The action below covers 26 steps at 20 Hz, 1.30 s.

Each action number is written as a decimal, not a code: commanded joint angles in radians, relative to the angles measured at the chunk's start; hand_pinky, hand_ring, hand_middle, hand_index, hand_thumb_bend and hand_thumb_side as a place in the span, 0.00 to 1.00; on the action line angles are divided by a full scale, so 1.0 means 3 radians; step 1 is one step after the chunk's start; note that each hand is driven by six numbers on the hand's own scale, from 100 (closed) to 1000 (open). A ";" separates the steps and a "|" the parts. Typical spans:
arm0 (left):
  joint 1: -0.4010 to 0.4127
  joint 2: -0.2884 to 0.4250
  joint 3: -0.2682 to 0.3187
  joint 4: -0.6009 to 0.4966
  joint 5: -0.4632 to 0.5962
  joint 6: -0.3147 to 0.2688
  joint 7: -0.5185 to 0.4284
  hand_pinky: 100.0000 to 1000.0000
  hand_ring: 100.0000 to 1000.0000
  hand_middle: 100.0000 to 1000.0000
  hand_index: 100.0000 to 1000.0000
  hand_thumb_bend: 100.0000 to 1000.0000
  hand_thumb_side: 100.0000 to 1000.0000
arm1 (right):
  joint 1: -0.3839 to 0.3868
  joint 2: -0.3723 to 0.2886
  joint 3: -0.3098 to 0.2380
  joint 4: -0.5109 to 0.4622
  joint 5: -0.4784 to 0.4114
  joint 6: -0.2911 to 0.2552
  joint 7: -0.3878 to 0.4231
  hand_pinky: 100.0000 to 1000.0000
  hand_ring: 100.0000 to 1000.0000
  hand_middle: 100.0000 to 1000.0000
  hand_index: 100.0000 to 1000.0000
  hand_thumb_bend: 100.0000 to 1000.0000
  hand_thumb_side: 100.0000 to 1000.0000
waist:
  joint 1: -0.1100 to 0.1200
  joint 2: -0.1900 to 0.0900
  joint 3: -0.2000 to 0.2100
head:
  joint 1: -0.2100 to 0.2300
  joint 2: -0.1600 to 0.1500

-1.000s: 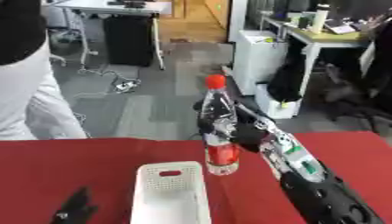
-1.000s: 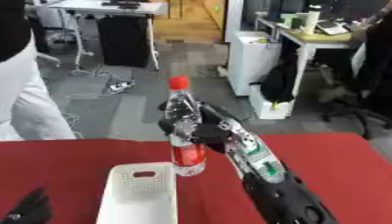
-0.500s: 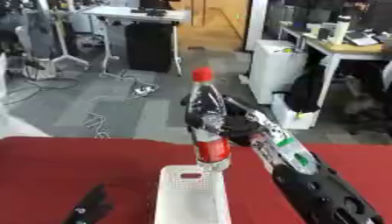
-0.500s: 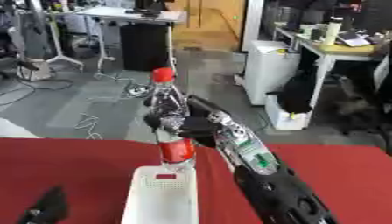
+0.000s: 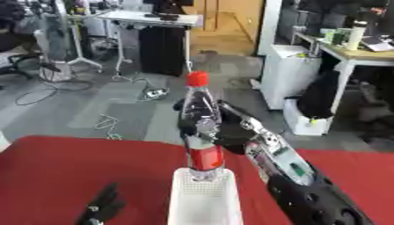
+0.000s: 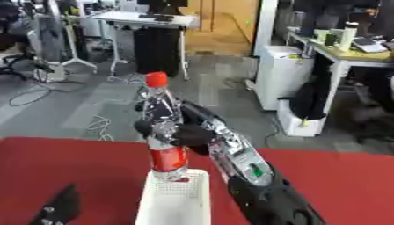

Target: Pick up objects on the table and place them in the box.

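- The red tabletop [image 5: 69,167] fills the near part of the scene, with an office floor and desks beyond its far edge.
- The right arm [image 5: 308,193] comes in from the near right corner and stretches diagonally up and to the left, its black forearm with silver and green-marked parts ending at the far end of the box.
- The white perforated box [image 5: 204,200] lies on the tabletop at near centre, long and narrow, its open top facing up.
- The bottle [image 5: 202,127] is clear, with a red cap and a red label, and stands upright over the far end of the box, its base at or just inside the rim; whether it touches the box floor cannot be told.
- The right hand [image 5: 223,132] sits at the bottle's middle, fingers curled around it just above the label.
- The left hand [image 5: 100,208] shows low at the near left, dark, resting over the tabletop with its fingers relaxed and pointing up, holding nothing, well apart from the box.
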<state>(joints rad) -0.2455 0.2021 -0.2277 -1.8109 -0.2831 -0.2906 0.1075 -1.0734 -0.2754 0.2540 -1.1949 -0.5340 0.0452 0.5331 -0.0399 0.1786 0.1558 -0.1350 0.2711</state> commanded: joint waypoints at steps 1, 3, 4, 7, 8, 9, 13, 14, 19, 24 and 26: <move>-0.0047 0.0007 0.0000 -0.0038 0.0010 0.0006 0.0008 0.86 1.00 1.00 0.87 0.00 0.55 | 0.0021 -0.0039 -0.0027 -0.0208 0.0051 -0.0088 -0.0110 0.00 0.00 0.10 0.39 0.18 0.00 | 0.0030 -0.0037 0.0000 | 0.0040 0.0006; -0.0052 0.0006 0.0003 -0.0040 0.0006 0.0003 0.0010 0.86 1.00 1.00 0.87 0.00 0.55 | 0.0093 -0.0056 -0.0010 -0.0291 0.0105 -0.0163 -0.0168 0.00 0.00 0.12 0.40 0.19 0.00 | 0.0042 -0.0015 0.0003 | 0.0045 0.0016; -0.0053 0.0005 0.0005 -0.0041 0.0002 0.0003 0.0010 0.86 1.00 1.00 0.87 0.00 0.54 | 0.0118 -0.0062 -0.0002 -0.0326 0.0126 -0.0204 -0.0190 0.00 0.00 0.13 0.40 0.21 0.00 | 0.0046 -0.0007 0.0004 | 0.0045 0.0022; -0.0058 0.0000 0.0011 -0.0042 -0.0009 0.0001 0.0015 0.87 1.00 1.00 0.87 0.00 0.55 | 0.0192 -0.0084 0.0021 -0.0427 0.0152 -0.0313 -0.0230 0.11 0.12 0.25 0.50 0.24 0.00 | 0.0061 0.0021 -0.0001 | 0.0043 0.0050; -0.0058 -0.0001 0.0013 -0.0041 -0.0013 0.0001 0.0016 0.87 1.00 1.00 0.87 0.00 0.55 | 0.0211 -0.0093 0.0030 -0.0455 0.0144 -0.0348 -0.0231 0.18 0.20 0.32 0.57 0.25 0.00 | 0.0064 0.0028 -0.0002 | 0.0043 0.0056; -0.0057 -0.0001 0.0015 -0.0040 -0.0017 0.0000 0.0018 0.87 1.00 1.00 0.87 0.00 0.55 | 0.0234 -0.0106 0.0044 -0.0491 0.0141 -0.0397 -0.0210 0.25 0.28 0.40 0.67 0.26 0.00 | 0.0067 0.0035 -0.0005 | 0.0046 0.0065; -0.0054 -0.0004 0.0024 -0.0039 -0.0032 -0.0003 0.0026 0.87 1.00 1.00 0.87 0.00 0.54 | 0.0324 -0.0149 0.0059 -0.0587 0.0165 -0.0639 -0.0072 0.48 0.53 0.65 0.87 0.31 0.00 | 0.0080 0.0056 -0.0012 | 0.0057 0.0092; -0.0053 -0.0005 0.0026 -0.0039 -0.0036 -0.0003 0.0029 0.87 1.00 1.00 0.87 0.00 0.54 | 0.0343 -0.0156 0.0058 -0.0600 0.0172 -0.0701 -0.0034 0.61 0.67 0.77 0.93 0.32 0.00 | 0.0083 0.0059 -0.0014 | 0.0061 0.0097; -0.0048 -0.0010 0.0034 -0.0037 -0.0049 -0.0004 0.0037 0.87 1.00 1.00 0.87 0.00 0.54 | 0.0391 -0.0167 0.0053 -0.0624 0.0163 -0.0963 0.0121 0.93 0.93 1.00 1.00 0.39 0.34 | 0.0093 0.0078 -0.0019 | 0.0072 0.0113; -0.0046 -0.0014 0.0039 -0.0035 -0.0059 -0.0006 0.0041 0.87 1.00 1.00 0.87 0.00 0.54 | 0.0418 -0.0172 0.0047 -0.0604 0.0185 -0.1074 0.0235 1.00 0.99 1.00 1.00 0.44 0.53 | 0.0101 0.0094 -0.0021 | 0.0084 0.0125; -0.0045 -0.0015 0.0042 -0.0034 -0.0063 -0.0006 0.0044 0.87 1.00 1.00 0.87 0.00 0.54 | 0.0427 -0.0172 0.0042 -0.0591 0.0192 -0.1082 0.0243 1.00 0.99 1.00 1.00 0.44 0.54 | 0.0103 0.0100 -0.0021 | 0.0088 0.0131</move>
<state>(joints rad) -0.2495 0.2006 -0.2212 -1.8078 -0.2917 -0.2919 0.1159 -0.9348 -0.3080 0.2778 -1.3600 -0.4799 -0.2723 0.6030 -0.0134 0.2218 0.1501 -0.1211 0.3063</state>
